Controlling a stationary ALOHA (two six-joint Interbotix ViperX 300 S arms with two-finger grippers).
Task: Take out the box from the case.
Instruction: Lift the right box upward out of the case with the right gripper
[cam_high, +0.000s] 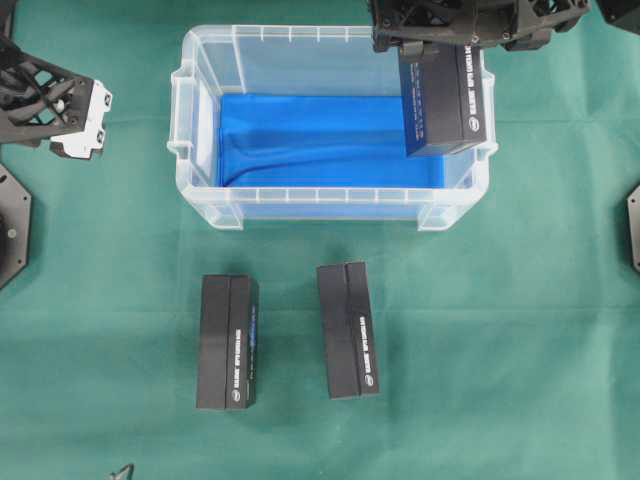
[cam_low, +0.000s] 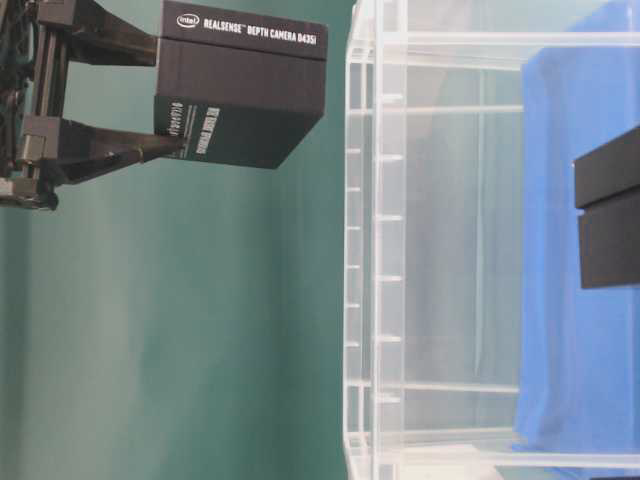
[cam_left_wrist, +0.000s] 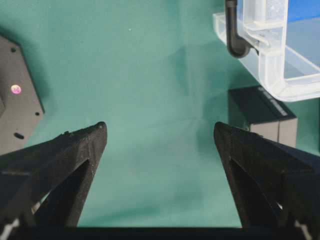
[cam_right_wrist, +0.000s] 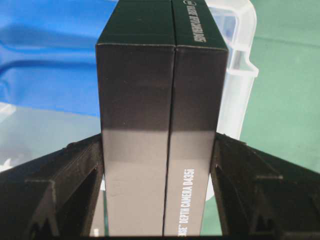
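Note:
The case (cam_high: 330, 195) is a clear plastic bin with a blue liner (cam_high: 310, 140), standing at the table's back middle. A black box (cam_high: 440, 100) with white "depth camera" lettering hangs over the case's right end. My right gripper (cam_high: 437, 50) is shut on it, one finger on each long side (cam_right_wrist: 159, 137). Seen from table level, the box (cam_low: 240, 100) is clear of the case's ribbed rim (cam_low: 375, 250). My left gripper (cam_left_wrist: 160, 127) is open over bare green cloth, left of the case, with nothing between its fingers.
Two more black boxes (cam_high: 228, 340) (cam_high: 348, 330) lie on the green cloth in front of the case. One of them (cam_left_wrist: 260, 112) shows beside the case's corner in the left wrist view. Black base plates sit at the left edge (cam_high: 12, 225) and the right edge (cam_high: 633, 225).

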